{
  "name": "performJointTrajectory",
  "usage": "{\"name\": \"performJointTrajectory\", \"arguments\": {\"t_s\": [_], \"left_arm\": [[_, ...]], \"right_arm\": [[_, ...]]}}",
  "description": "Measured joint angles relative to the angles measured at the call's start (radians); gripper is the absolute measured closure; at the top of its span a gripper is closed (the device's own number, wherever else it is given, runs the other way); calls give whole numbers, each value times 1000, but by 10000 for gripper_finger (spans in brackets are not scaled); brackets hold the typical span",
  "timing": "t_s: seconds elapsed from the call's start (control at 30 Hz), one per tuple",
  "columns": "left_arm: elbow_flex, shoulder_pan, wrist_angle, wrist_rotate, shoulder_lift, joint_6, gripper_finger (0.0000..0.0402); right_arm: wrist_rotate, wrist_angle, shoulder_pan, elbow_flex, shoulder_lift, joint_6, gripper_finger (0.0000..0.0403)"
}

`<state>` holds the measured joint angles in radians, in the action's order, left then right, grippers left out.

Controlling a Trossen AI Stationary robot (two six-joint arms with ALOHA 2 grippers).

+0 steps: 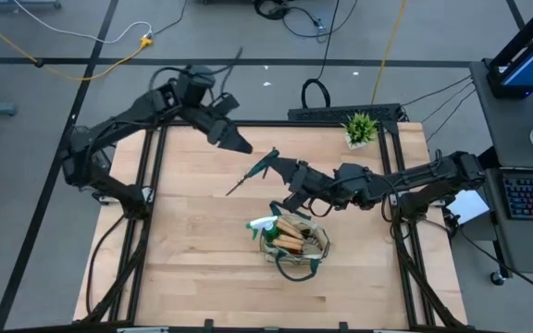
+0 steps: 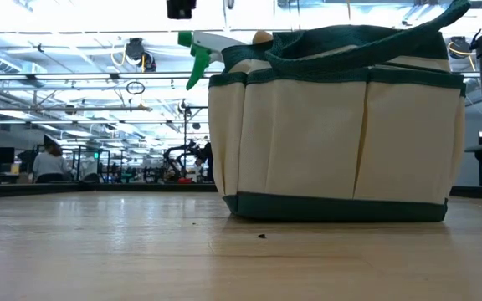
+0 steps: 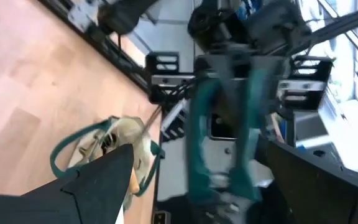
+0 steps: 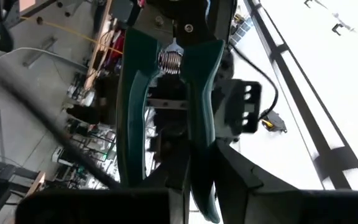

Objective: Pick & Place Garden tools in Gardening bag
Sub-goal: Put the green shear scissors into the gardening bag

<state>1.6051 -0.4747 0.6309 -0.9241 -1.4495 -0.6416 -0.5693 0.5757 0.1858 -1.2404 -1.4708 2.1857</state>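
Observation:
The dark pruning shears (image 1: 259, 169) with teal handles are in the air above the table's middle, in my shut right gripper (image 1: 283, 172), blades toward the table's left near side. My left gripper (image 1: 243, 143) is open just far-left of them; in its wrist view (image 3: 204, 186) the shears (image 3: 219, 124) show between its spread fingers, and I cannot tell if they touch. The beige gardening bag (image 1: 292, 244) with green trim stands on the table nearer the front. It holds the green spray bottle (image 1: 261, 225) and wooden-handled tools (image 1: 290, 236). The low view shows the bag (image 2: 333, 125) and the spray nozzle (image 2: 195, 50). My right gripper holds the shears by one teal handle (image 4: 199, 155), toward its free end, pinched between the two fingers. The fingers come level from the table's right and lie along the shears, so spring (image 4: 168, 62) and blades point away from the gripper. The shears are lifted clear.
A small potted green plant (image 1: 361, 128) stands at the table's far right corner. Bare wood lies to the left of and in front of the bag. Black frame rails (image 1: 152, 185) run along the table's left and right sides.

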Motion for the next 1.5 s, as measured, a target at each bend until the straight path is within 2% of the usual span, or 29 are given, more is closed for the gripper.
{"name": "performJointTrajectory", "arguments": {"t_s": [0.27, 0.5, 0.87, 1.2, 1.33, 1.5], "left_arm": [[-1, -29, -9, -89, -82, 58, 28], [-2, -19, -85, -147, -111, 71, 28], [-1, 35, -125, -150, -140, 63, 28], [-2, 87, -307, -150, -168, -26, 29], [-2, 104, -354, -147, -175, -35, 57], [-2, 111, -354, -149, -176, -38, 137]], "right_arm": [[23, 71, 20, 0, 0, 17, 366], [20, 72, 19, 0, 0, 30, 366], [22, 71, 19, 0, 0, 28, 366], [30, 74, 20, 0, 2, 3, 366], [30, 79, 20, 0, 3, -4, 366], [28, 70, 20, 0, 1, -5, 365]]}}
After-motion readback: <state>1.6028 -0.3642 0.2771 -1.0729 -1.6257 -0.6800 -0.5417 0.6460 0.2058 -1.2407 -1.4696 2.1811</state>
